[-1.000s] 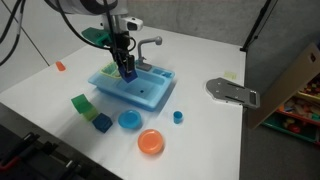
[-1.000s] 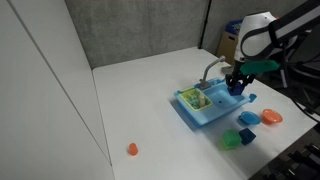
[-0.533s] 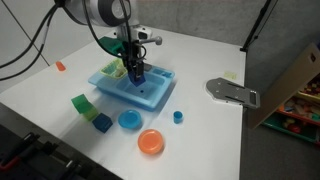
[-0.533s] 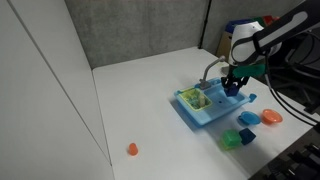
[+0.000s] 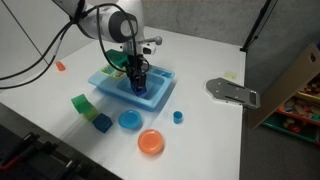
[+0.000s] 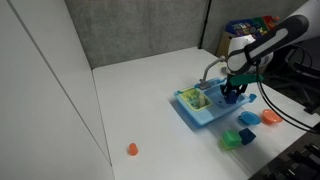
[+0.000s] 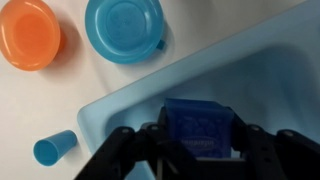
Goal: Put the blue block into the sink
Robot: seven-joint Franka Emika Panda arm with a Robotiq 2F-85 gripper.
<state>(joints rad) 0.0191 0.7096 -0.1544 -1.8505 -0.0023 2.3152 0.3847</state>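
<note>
in the wrist view an orange bowl [image 7: 30,35] sits at the far left on the white bench [image 7: 70,95]. a small blue cup [image 7: 55,147] is below it, and a round blue bowl [image 7: 125,28] comes next. right of these is the light blue sink [image 7: 265,78]. the gripper [image 7: 198,138] reaches into its basin, clenched on the blue block [image 7: 205,120]. whether the block touches the basin floor is unclear.

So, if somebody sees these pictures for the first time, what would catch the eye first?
Probably the gripper, down inside the light blue sink in the middle of the white table, gripping the dark blue block. Next, the bright orange bowl and the blue bowl on the table near the sink.
</note>
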